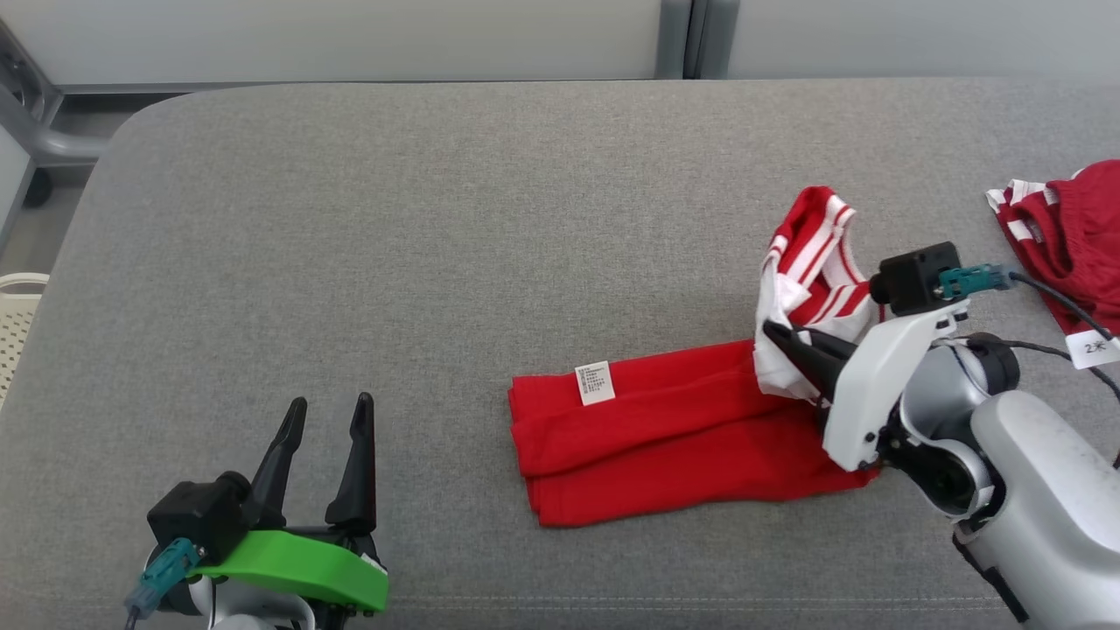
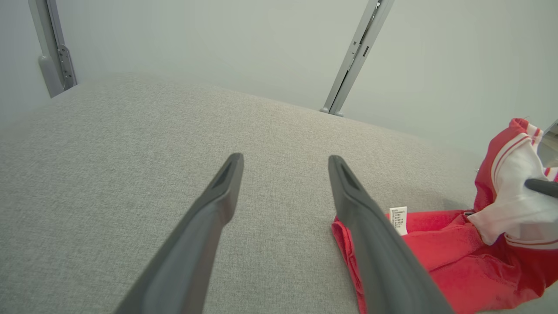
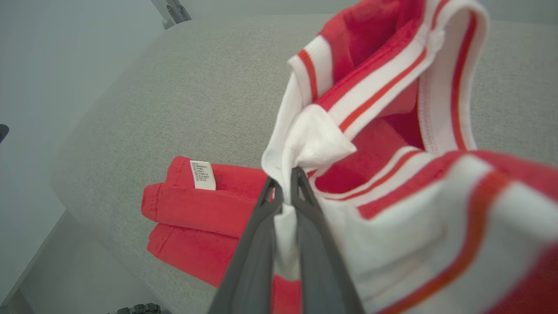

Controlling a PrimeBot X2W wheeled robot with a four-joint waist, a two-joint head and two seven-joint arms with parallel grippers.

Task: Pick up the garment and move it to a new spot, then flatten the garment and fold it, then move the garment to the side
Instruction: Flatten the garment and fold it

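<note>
— Plain grey padded surface (image 1: 437, 219) across the frame. Lower left?
— Idle left gripper (image 1: 331, 401), fingers spread wide, holding nothing, parked clear of the cloth, probably awaiting its turn.
— Centre right?
— Folded red garment (image 1: 665, 437) lying flat; striped white-and-red end lifted by right gripper (image 3: 283, 176), pressed together on that hem, likely to fold it over leftward.
— Far right edge?
— Crumpled second red garment (image 1: 1067, 219), well apart, seemingly not in play.
— Count?
— Two garments, two grippers, one white care label (image 1: 595, 383).
</note>
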